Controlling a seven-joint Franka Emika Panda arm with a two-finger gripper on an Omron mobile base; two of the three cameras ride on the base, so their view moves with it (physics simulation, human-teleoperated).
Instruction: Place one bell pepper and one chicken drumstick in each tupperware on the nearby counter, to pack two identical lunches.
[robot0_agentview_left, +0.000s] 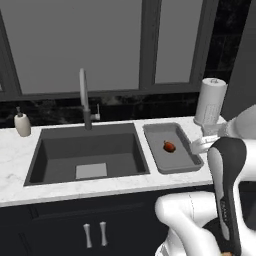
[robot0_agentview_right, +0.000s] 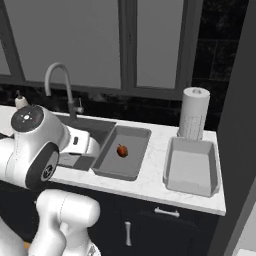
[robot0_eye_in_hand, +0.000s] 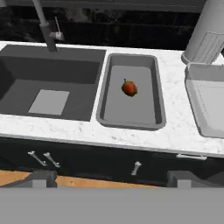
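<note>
A small red bell pepper (robot0_agentview_left: 169, 146) (robot0_agentview_right: 122, 150) (robot0_eye_in_hand: 129, 88) lies in the left tupperware (robot0_agentview_left: 165, 162) (robot0_agentview_right: 112, 162) (robot0_eye_in_hand: 131, 111), a grey shallow tub on the white counter (robot0_agentview_left: 15, 160) (robot0_agentview_right: 157, 182) (robot0_eye_in_hand: 175, 127) just right of the sink. The second tupperware (robot0_agentview_right: 192, 172) (robot0_eye_in_hand: 210, 105) stands empty further right. My gripper (robot0_eye_in_hand: 113, 181) hangs in front of the counter's edge, back from both tubs, open wide with nothing between its fingertips (robot0_eye_in_hand: 41, 178). The chicken drumstick is out of view.
A dark sink basin (robot0_agentview_left: 85, 150) (robot0_eye_in_hand: 48, 83) with a tall faucet (robot0_agentview_left: 84, 100) (robot0_agentview_right: 55, 80) lies left of the tubs. A paper towel roll (robot0_agentview_left: 211, 100) (robot0_agentview_right: 194, 112) (robot0_eye_in_hand: 208, 35) stands behind the right tub. A soap dispenser (robot0_agentview_left: 21, 123) sits far left. Navy cabinets run below.
</note>
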